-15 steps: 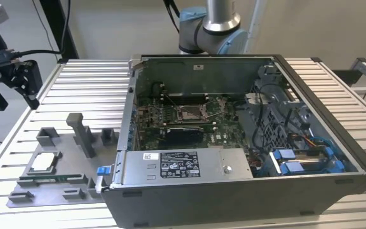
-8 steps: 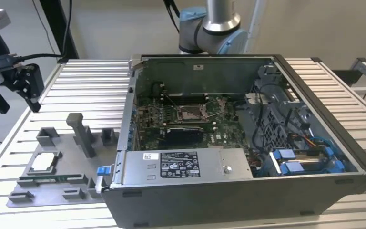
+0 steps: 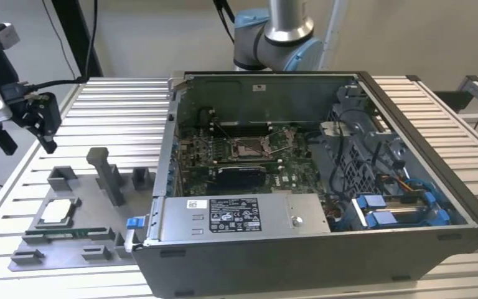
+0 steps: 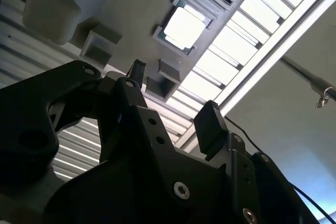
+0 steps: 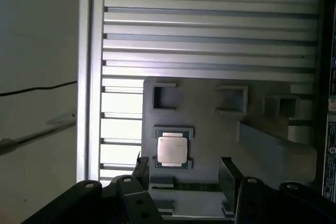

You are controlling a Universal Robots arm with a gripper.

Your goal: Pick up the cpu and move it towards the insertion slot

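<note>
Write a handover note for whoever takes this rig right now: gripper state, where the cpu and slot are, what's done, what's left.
Gripper: open, empty, hovering above the grey fixture plate, not touching the cpu.
Cpu: lying flat in its holder on that plate, outside the computer case.
Insertion slot: on the motherboard inside the open case.
Done: nothing yet; the cpu is not picked up.
Left: the pick-up and the move to the slot.
</note>
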